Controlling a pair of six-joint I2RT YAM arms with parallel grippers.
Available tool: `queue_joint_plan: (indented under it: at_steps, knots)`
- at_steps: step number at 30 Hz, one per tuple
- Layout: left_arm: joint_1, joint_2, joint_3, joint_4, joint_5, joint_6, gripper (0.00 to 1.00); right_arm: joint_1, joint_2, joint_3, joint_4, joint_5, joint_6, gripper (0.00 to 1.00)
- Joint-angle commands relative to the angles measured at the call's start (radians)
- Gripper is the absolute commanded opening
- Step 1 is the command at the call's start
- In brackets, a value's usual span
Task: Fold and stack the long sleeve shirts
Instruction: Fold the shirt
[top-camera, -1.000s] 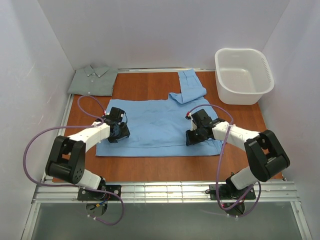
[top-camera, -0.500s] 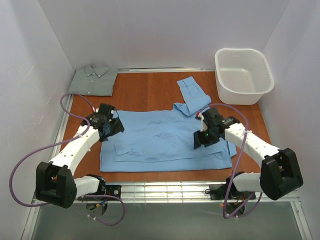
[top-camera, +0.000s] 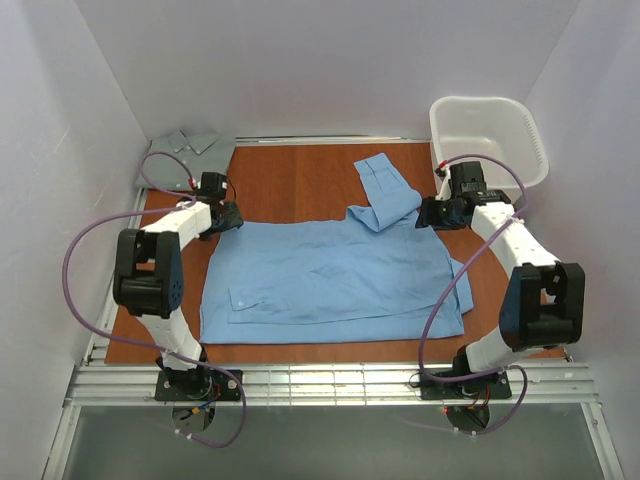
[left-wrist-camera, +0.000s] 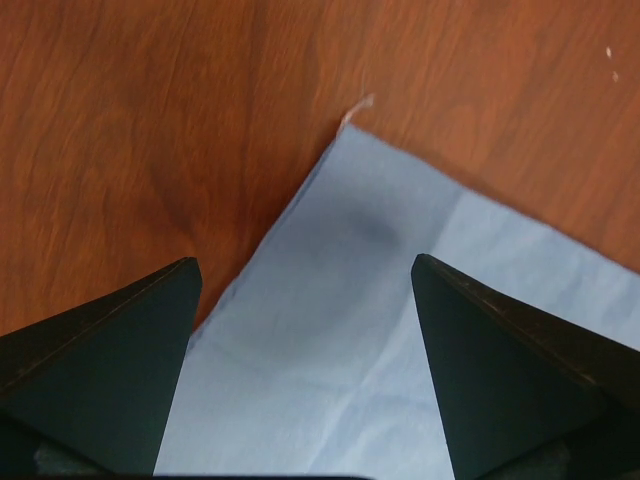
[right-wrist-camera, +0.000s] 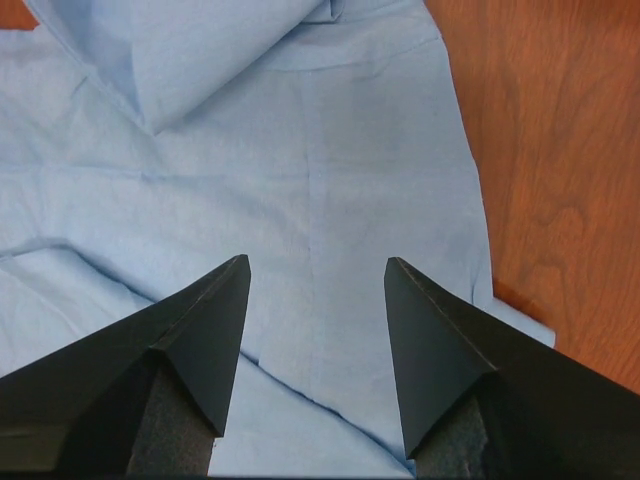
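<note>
The sky-blue shirt (top-camera: 330, 280) lies spread flat across the middle of the brown table, one sleeve (top-camera: 385, 190) folded up toward the back. The grey-green shirt (top-camera: 180, 155) lies folded at the back left corner, partly hidden by the left arm. My left gripper (top-camera: 228, 216) is open and empty over the blue shirt's far left corner (left-wrist-camera: 350, 290). My right gripper (top-camera: 432, 213) is open and empty over the shirt's far right edge (right-wrist-camera: 330, 200), near the folded sleeve.
A white plastic basket (top-camera: 520, 125) stands at the back right, just behind my right wrist. Purple cables loop off both arms. White walls close in the table on three sides. A metal rail runs along the near edge.
Both arms have swung from the shirt's middle outward and back to its far corners. The blue shirt now lies wider and flatter, shifted a little toward the near edge.
</note>
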Motion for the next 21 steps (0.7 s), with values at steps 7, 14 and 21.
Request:
queue_joint_plan:
  at_steps: [7,14,21]
  knots:
    - [0.016,0.141,0.111,0.083,-0.013,0.035,0.81,-0.001,0.192,0.094,0.176,0.118,-0.009,0.51]
    - [0.016,0.181,0.085,0.109,-0.014,0.035,0.79,-0.001,0.304,0.114,0.267,0.169,-0.041,0.51]
    - [0.018,0.222,0.073,0.114,-0.031,0.041,0.76,-0.001,0.376,0.102,0.340,0.139,-0.047,0.51]
